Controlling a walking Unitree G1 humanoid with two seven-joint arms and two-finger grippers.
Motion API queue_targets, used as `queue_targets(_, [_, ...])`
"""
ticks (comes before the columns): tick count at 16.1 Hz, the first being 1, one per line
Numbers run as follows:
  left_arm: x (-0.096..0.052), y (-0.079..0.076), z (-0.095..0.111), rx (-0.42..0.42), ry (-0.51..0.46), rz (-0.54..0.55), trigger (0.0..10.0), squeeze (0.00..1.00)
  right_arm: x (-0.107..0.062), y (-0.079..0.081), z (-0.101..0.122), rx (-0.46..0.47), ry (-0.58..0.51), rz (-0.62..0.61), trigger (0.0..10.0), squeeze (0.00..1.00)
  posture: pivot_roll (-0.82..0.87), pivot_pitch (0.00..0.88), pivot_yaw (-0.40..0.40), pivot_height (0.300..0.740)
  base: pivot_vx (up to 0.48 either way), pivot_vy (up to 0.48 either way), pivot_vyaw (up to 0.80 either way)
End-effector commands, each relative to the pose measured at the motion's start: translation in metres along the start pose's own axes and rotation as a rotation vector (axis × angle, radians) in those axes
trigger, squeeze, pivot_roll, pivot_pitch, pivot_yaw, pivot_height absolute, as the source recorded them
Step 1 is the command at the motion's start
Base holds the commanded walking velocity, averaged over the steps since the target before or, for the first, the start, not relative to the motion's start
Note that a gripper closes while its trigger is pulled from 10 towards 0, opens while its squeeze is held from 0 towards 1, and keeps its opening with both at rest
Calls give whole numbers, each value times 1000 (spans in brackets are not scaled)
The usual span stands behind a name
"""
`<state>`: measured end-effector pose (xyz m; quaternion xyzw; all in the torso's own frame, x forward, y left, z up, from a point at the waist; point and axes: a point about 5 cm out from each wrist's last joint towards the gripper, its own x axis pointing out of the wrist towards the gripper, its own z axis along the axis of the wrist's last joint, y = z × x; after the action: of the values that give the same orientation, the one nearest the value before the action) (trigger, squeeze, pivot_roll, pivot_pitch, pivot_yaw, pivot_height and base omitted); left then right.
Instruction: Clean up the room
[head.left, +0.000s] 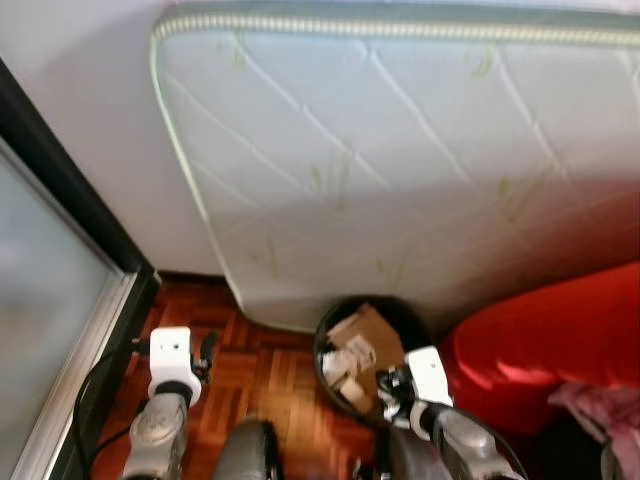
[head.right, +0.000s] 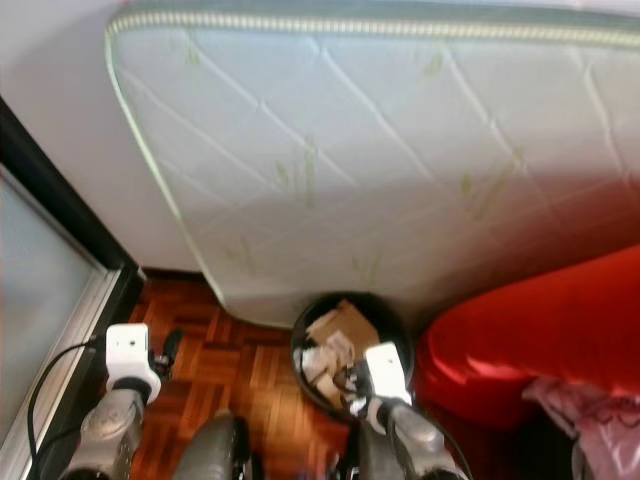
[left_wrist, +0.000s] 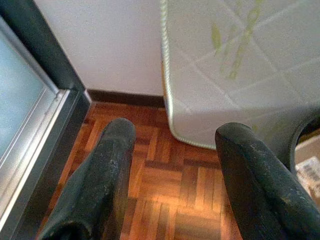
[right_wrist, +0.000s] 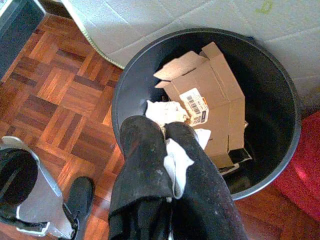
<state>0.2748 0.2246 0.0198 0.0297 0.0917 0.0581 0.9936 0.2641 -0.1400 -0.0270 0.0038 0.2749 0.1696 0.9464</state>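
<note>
A white crumpled tissue (right_wrist: 176, 159) is pinched between the fingers of the right gripper (right_wrist: 172, 150), held just above the open bin (right_wrist: 280, 100). The wad looks very light, soft and crushable — no stiffness, nothing fragile; it is judged likely to cling to the rough finger pads on release, so a wide opening would be needed. It is held at its middle, with loose ends sticking out above and beside the fingers, and no better hold is needed for a thing this limp.

The bin is round, dark, smooth plastic with a thin rim. Inside it lie a crushed cardboard box (right_wrist: 210, 95) — stiff, creased, with a barcode label — and more white scraps beside the box. The drop is judged nearly ready, since the wad hangs over the bin's mouth.

Behind the bin a mattress (head.left: 400, 150) is leaned against the wall: quilted pale fabric, faint green print, corded edge. A red cushion (head.left: 560, 340), soft and glossy, sits just beside the bin. The floor (left_wrist: 165, 190) around the bin is reddish parquet, hard and shiny.

The left gripper (left_wrist: 172, 175) is held well apart from the bin over the floor, fingers spread wide, nothing between them — idle. Near it runs a dark door frame (left_wrist: 45, 55).
</note>
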Motion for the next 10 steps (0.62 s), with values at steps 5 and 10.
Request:
queue_targets(5, [-2,7,2,5,3,10,10000,0,5,5,6,80,-23,-31,10000,1000,53,287,-7,645,0,0,0])
queue_targets(10, [-3,9,3,9,4,10,10000,0,6,6,7,83,-24,-48,10000,1000,52,292,-6,645,0,0,0])
